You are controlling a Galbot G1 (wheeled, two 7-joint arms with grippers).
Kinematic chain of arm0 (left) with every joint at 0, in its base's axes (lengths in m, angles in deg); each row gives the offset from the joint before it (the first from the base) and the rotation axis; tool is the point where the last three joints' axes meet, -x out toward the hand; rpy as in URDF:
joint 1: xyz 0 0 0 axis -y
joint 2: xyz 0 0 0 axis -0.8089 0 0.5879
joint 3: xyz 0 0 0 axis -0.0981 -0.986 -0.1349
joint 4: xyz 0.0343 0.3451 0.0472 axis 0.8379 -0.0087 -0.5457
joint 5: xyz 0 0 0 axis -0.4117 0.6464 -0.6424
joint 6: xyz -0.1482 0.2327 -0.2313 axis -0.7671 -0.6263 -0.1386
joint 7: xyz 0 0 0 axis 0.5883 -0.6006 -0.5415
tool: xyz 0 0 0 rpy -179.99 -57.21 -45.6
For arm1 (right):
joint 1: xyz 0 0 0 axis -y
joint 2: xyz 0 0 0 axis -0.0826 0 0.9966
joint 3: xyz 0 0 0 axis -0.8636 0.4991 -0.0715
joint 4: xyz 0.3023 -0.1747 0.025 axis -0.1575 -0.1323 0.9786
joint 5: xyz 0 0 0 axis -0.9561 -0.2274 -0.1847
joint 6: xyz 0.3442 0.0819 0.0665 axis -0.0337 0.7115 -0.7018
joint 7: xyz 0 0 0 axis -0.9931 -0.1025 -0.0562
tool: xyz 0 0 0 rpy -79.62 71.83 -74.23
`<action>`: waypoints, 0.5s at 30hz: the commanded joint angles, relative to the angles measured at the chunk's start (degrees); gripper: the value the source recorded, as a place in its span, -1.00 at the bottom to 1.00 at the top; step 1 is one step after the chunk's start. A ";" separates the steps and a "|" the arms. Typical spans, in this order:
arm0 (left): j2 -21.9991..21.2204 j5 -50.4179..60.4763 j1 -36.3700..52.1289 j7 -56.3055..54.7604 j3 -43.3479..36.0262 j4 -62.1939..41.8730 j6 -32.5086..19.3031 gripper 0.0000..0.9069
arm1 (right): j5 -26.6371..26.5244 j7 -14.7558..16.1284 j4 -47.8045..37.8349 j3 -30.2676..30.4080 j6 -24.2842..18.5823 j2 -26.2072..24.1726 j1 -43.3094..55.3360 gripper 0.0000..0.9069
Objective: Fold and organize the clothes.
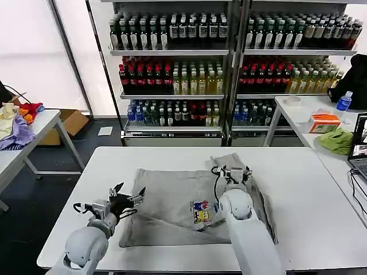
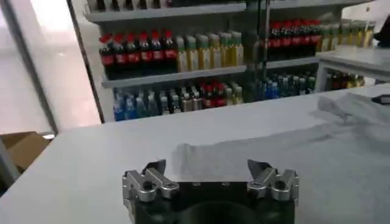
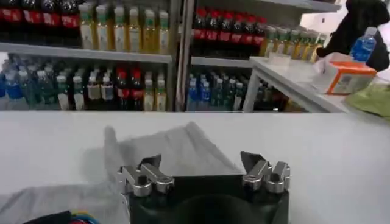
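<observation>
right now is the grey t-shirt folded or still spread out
Mostly spread: the light grey cotton T-shirt lies flat on the white table, chest print up, only its far right part bunched under the open right tool.

1. A light grey T-shirt (image 1: 172, 200) is showing a small yellow, blue and red chest print (image 1: 200, 212).
2. The table (image 1: 321, 195) is showing plain white.
3. A bright green cloth (image 1: 337, 139) is lying at the frame's right.

Two light grey arms with rounded, ball-like joints. Each ends in a black block carrying a gripper: left gripper (image 1: 127, 195), right gripper (image 1: 231, 170). The fingers (image 2: 148, 180) are silver metal with screws and dark, pointed tips. Thin black cables, probably wiring, loop beside each wrist.
</observation>
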 commanded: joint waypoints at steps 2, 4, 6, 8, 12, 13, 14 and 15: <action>1.79 -4.24 13.21 2.08 -6.61 -12.35 1.64 1.00 | -0.92 1.22 -13.45 -2.06 0.04 1.35 10.94 1.00; 1.43 -4.66 14.27 2.00 -7.10 -13.40 1.72 1.00 | -0.86 1.63 -15.83 -3.08 -0.31 1.43 11.77 1.00; 1.11 -4.76 15.62 1.91 -7.96 -14.84 1.83 1.00 | -0.88 2.77 -19.01 -3.75 -0.95 1.08 12.93 1.00; 0.88 -4.75 17.00 1.88 -8.47 -17.07 1.80 1.00 | -0.85 3.61 -20.44 -3.62 -1.21 0.65 13.52 1.00; 0.38 -4.74 19.67 1.89 -9.25 -20.54 1.24 1.00 | -0.68 4.36 -21.64 -3.56 -1.35 0.47 13.95 1.00; 0.36 -4.74 20.17 1.92 -9.53 -20.72 1.10 1.00 | -0.64 4.47 -21.96 -3.53 -1.50 0.45 14.05 1.00; 0.05 -4.72 20.93 1.89 -9.74 -21.44 1.07 1.00 | -0.56 4.69 -22.56 -3.48 -1.75 0.48 14.29 1.00; -0.22 -4.72 21.35 1.87 -9.95 -21.88 1.02 1.00 | -0.60 4.86 -22.94 -3.45 -1.78 0.54 14.49 1.00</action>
